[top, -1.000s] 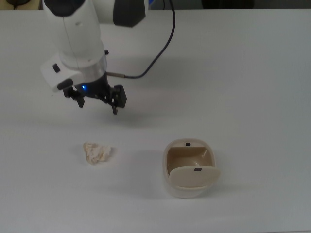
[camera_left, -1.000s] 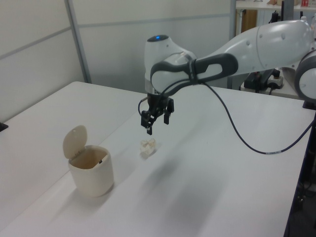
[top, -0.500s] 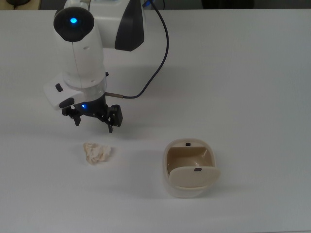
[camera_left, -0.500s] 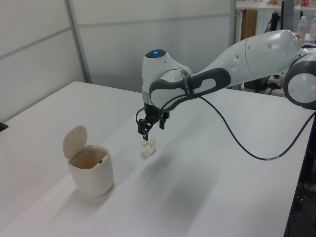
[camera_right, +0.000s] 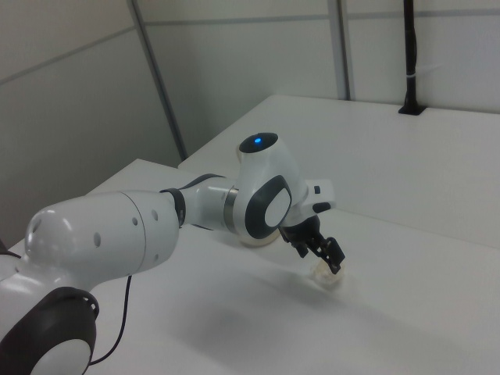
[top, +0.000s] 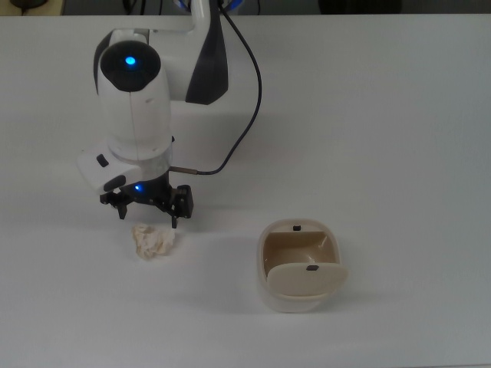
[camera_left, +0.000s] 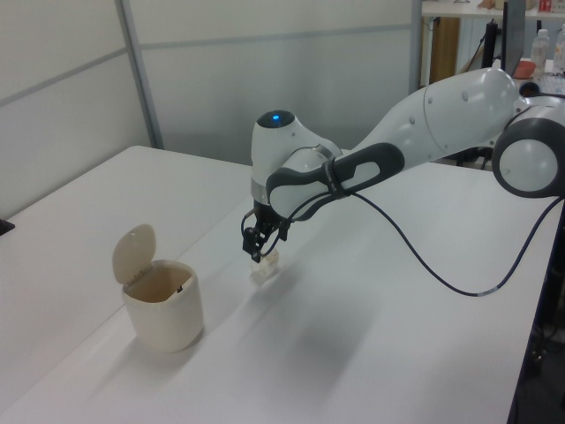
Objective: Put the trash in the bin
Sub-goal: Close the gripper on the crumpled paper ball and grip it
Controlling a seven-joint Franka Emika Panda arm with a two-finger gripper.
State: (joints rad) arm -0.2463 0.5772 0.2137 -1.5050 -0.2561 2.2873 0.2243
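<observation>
- White tabletop (top: 399,115) fills the top view; pale wall panels stand behind it in the left view and the right view.
- One gripper (top: 147,208) hangs just above the trash (top: 153,241), its fingers (top: 180,205) spread apart and holding nothing.
- One wad of trash lies on the tabletop, well apart from the bin (top: 301,265), toward the top view's left of it.
- One bin stands upright with its swing lid (camera_left: 134,253) tipped open, so the mouth is clear.
- Step in hand, as I judge it: the approach to the pickup, with the grasp not yet made.
- Next move calls for lowering so the fingers straddle the wad, closing on it, lifting, then carrying it across to the open bin.
- One dark cable (top: 244,115) trails from the arm (top: 138,100).
</observation>
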